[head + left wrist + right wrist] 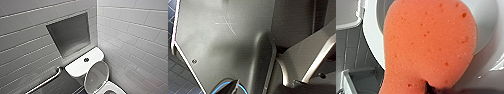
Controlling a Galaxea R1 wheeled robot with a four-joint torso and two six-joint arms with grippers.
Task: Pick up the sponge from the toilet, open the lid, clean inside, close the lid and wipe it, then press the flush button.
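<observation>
- Corner of grey tiled walls [130, 32]; glossy white ceramic toilet [77, 68] stands in it, smooth white oval lid [96, 75] raised.
- Dark wall recess [70, 35] above tank, metal grab bar [47, 81] beside.
- Orange-red porous sponge [431, 42] over bowl, one end pinched tight in right gripper [429, 88].

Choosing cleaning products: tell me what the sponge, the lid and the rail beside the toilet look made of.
The sponge: soft open-cell foam, matt orange, pitted with pores. The lid: probably plastic, smooth with a pale sheen. The rail: likely metal, a shiny silvery tube.
</observation>
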